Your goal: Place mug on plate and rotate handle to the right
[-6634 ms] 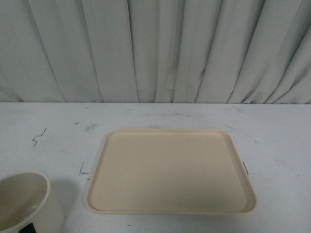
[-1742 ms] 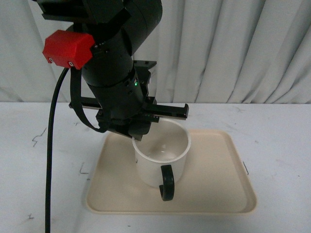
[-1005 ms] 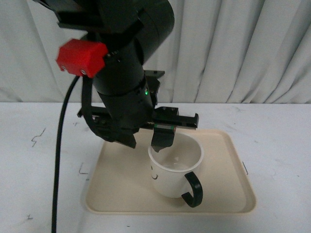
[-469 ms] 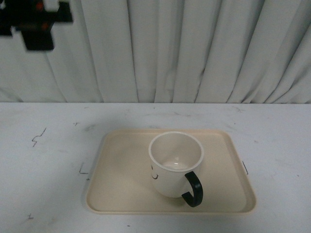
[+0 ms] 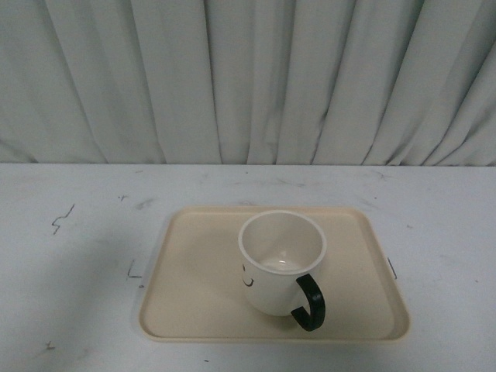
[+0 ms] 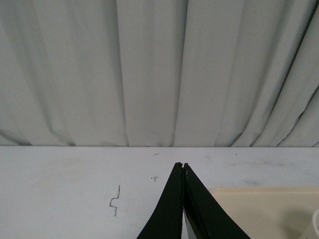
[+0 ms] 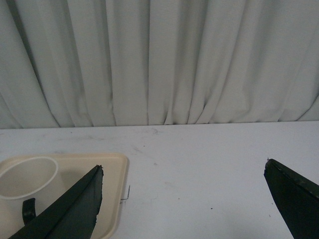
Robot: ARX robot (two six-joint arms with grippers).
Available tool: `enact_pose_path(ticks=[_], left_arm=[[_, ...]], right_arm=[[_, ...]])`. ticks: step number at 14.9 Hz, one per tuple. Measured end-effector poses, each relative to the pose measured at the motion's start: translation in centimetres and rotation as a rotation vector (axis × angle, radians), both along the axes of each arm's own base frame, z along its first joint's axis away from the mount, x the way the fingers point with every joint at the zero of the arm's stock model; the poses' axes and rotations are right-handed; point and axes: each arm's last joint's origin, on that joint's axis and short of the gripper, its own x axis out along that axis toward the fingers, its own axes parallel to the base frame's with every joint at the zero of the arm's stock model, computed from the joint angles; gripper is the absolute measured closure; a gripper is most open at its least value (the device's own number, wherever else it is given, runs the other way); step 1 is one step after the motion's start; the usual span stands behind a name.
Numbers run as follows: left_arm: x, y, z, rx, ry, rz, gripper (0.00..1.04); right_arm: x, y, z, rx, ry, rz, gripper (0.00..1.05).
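The white mug (image 5: 275, 267) stands upright on the beige plate (image 5: 194, 279), a little right of its middle. Its black handle (image 5: 310, 302) points toward the front right, and part of a drawn face (image 5: 246, 277) shows on the mug's left side. No arm appears in the front view. In the left wrist view my left gripper (image 6: 182, 165) is shut with nothing in it, above the table beside a corner of the plate (image 6: 249, 204). In the right wrist view my right gripper (image 7: 183, 169) is wide open over bare table, with the mug (image 7: 25, 181) and plate (image 7: 117, 194) off to one side.
A white table (image 5: 70, 256) with small dark scuff marks (image 5: 60, 218) carries the plate. Pleated grey curtains (image 5: 248, 77) close off the back.
The left arm set the mug on the plate with its handle turned from the front to the front right, then let go and withdrew out of the front view.
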Motion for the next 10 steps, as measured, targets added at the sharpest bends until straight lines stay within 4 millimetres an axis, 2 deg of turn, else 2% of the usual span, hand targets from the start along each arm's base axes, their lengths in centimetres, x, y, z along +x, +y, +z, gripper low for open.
enact_pose_path(ticks=[3, 5, 9, 10], left_arm=[[-2.1, 0.8, -1.2, 0.002, 0.019, -0.005, 1.03], [-3.2, 2.0, -1.4, 0.0, 0.005, 0.002, 1.03], [-5.1, 2.0, -3.0, 0.001, 0.028, -0.006, 1.03], [-5.3, 2.0, -2.8, 0.001, 0.01, -0.005, 1.03]], right_arm=[[0.0, 0.0, 0.0, 0.0, 0.0, 0.0, 0.06], [0.0, 0.0, 0.0, 0.0, 0.0, 0.0, 0.06], [0.0, 0.0, 0.0, 0.0, 0.0, 0.0, 0.06], [0.0, 0.0, 0.0, 0.0, 0.0, 0.0, 0.06]])
